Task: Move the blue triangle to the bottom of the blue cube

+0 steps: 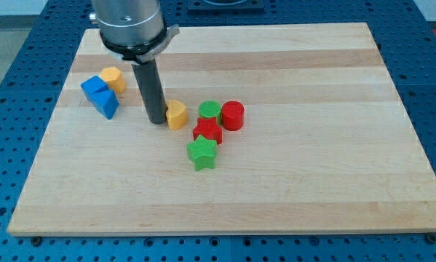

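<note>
my tip (157, 121) is a bare rod with nothing to grip, touching the yellow block (177, 115) from the view's left. further left of that block, the blue triangle (107, 104) touches the blue cube (94, 89).

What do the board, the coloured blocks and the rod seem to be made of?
The board looks like pale, smooth wood: long grain stripes run across it.

The blocks, such as the green star and the red cylinder, look like matte plastic with plain, even colour; I cannot be sure.

The rod looks dark and matte, metal or plastic. My tip stands just left of the yellow block.
</note>
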Robot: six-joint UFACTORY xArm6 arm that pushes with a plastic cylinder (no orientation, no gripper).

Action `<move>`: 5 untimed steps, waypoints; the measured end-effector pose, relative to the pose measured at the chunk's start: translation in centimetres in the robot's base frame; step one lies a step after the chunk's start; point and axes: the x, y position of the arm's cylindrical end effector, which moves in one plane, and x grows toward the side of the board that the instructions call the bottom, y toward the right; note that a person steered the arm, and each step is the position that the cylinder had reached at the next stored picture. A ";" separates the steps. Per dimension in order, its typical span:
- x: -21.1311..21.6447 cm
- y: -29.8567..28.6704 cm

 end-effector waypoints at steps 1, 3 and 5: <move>-0.1 0.2; -4.4 -0.9; -6.8 -3.7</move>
